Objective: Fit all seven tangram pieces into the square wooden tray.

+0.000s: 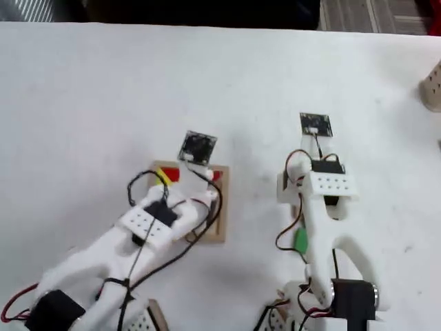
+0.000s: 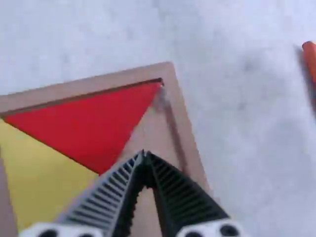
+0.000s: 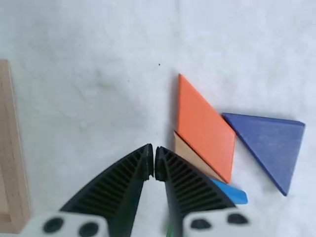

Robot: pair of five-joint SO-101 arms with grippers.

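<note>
The square wooden tray (image 1: 219,231) lies under my left arm. A large red triangle (image 2: 89,123) sits in one corner of it, against a yellow piece (image 2: 34,177). My left gripper (image 2: 144,157) is shut and empty above the bare tray floor beside the red triangle. My right gripper (image 3: 152,154) is shut with nothing in it, low over the white table. Just beyond its tips lie an orange parallelogram (image 3: 205,126), a dark blue triangle (image 3: 269,143), a tan piece (image 3: 190,155) and a light blue piece (image 3: 232,193), packed close together.
The tray's rim (image 3: 10,148) shows beside the right gripper. In the left wrist view an orange piece (image 2: 310,57) lies on the table beyond the tray. Something green (image 1: 300,239) lies under the right arm. A pale perforated object (image 1: 433,86) stands at the table's far right edge.
</note>
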